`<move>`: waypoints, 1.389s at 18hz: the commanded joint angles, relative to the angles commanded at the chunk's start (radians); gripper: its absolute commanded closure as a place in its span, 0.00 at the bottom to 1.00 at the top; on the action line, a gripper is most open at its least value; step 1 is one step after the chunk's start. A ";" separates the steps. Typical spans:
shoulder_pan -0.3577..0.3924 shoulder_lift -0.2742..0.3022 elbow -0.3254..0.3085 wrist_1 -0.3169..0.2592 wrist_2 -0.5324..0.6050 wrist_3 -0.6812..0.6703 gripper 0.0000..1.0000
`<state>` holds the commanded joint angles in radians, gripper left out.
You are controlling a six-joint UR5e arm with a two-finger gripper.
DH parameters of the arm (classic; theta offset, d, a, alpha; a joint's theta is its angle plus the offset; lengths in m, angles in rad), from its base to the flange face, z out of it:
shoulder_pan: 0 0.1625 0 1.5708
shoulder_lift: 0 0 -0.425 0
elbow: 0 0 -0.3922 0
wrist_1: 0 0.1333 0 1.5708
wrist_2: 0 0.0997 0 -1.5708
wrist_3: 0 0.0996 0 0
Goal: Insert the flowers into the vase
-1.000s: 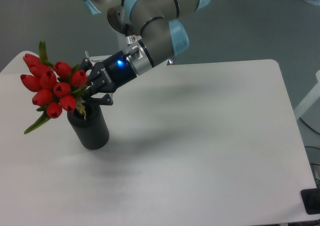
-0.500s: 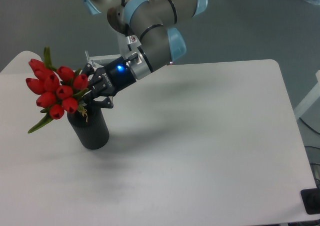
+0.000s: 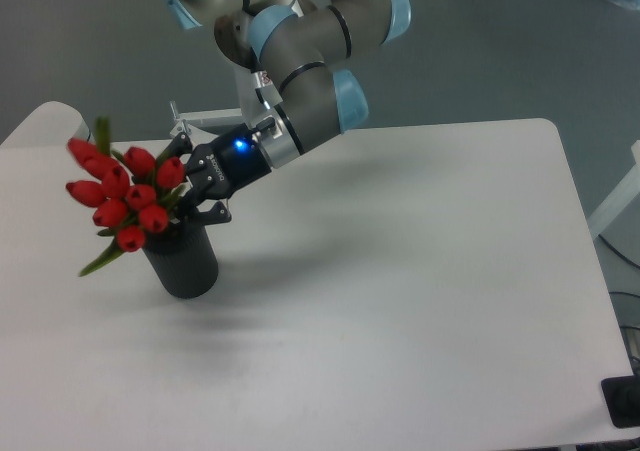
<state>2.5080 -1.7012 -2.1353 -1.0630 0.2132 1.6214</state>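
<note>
The flowers (image 3: pixel 125 197), red tulip buds with green leaves, lean out to the left over the top of the vase (image 3: pixel 184 264). The vase is a matte black cylinder standing upright at the left of the white table (image 3: pixel 400 291). My gripper (image 3: pixel 184 185) reaches in from the right, just above the vase's rim, and is opening to let go of the stems right below the buds. The lower ends of the stems meet the vase's mouth, but how deep they sit is hidden by the buds and the fingers.
The arm (image 3: pixel 300 81) slants down from the top centre over the table's back edge. A small metal bracket (image 3: pixel 200 123) sits behind the gripper. A black block (image 3: pixel 624 403) lies off the table's front right corner.
The gripper has carried the bunch to the right and a little down, bringing it closer over the vase. The vase has stayed in place.
</note>
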 joint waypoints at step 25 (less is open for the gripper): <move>0.275 -0.063 0.115 -0.005 0.191 -0.011 0.00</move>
<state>2.7825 -1.7640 -2.0205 -1.0677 0.4044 1.6107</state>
